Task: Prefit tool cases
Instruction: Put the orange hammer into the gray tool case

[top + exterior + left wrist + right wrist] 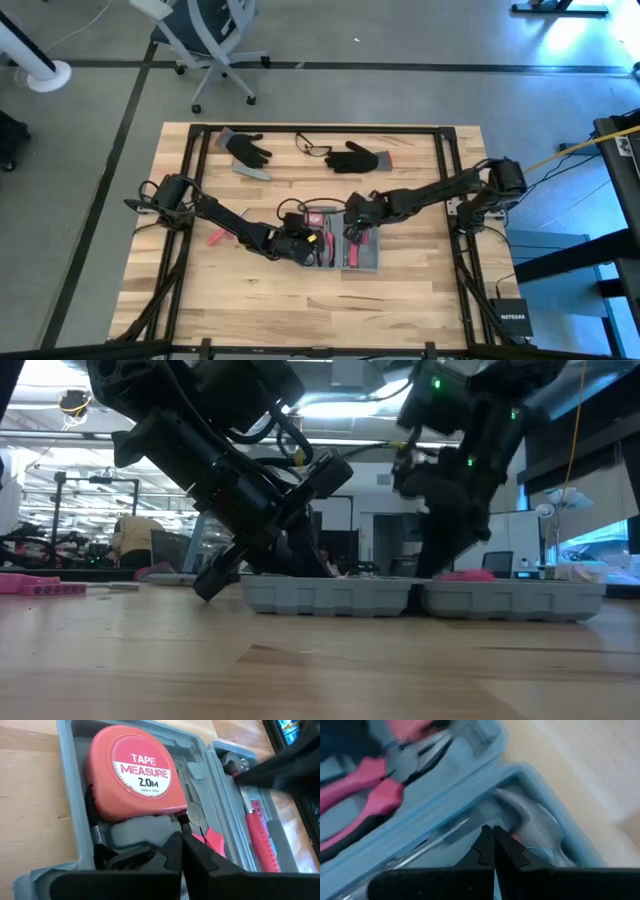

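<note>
While both hands press closed, the tool case (345, 243) lies beneath them.

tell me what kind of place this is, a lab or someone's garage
Probably a robotics lab or workshop, not a garage. A wooden table in a black frame stands on a concrete floor, an office chair sits behind it, and the low view shows a large room with ceiling lights and monitors. An open tool case lies on the table.

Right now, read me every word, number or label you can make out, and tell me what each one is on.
"TAPE MEASURE" on the round label of the red tape measure lying in the tool case.
"2.0M" below it, on that label.
A smaller line under that: too small to read.
"NETGEAR" on the black box beside the table: faint, probably so.
</note>
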Action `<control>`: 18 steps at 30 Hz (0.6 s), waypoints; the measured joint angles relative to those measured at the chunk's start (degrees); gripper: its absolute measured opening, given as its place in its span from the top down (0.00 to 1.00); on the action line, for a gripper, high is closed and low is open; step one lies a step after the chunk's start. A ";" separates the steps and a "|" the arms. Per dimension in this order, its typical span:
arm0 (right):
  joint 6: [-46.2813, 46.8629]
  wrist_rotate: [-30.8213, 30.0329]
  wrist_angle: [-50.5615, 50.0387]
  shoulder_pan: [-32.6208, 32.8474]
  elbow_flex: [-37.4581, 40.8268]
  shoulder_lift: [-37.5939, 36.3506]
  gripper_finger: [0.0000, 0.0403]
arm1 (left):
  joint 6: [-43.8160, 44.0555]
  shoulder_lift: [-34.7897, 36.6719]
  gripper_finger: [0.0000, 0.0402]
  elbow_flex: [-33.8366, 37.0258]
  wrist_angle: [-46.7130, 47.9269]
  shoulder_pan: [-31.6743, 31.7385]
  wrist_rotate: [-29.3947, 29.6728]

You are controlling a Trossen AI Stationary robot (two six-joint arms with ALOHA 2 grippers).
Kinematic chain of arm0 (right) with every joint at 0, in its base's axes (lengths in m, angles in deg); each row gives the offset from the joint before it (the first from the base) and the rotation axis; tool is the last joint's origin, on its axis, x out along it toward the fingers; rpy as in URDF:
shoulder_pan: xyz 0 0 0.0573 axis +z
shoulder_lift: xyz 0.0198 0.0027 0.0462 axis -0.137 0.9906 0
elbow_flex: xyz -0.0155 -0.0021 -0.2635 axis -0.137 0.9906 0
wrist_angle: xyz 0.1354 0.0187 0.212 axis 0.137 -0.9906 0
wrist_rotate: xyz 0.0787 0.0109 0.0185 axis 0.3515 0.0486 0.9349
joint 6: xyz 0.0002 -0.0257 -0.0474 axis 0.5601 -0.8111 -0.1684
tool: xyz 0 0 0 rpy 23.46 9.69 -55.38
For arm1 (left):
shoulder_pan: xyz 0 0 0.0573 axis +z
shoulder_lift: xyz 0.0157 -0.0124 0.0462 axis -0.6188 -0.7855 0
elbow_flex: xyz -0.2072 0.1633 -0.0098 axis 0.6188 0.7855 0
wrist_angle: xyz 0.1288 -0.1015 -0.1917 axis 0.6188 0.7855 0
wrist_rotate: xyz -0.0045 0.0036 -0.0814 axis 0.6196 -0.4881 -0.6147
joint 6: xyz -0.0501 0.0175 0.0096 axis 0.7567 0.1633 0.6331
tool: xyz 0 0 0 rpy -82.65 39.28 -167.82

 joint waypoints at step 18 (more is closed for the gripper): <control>6.86 -2.29 -13.92 4.97 -7.57 -10.58 1.00 | 0.74 0.00 1.00 -0.02 -0.01 0.15 0.05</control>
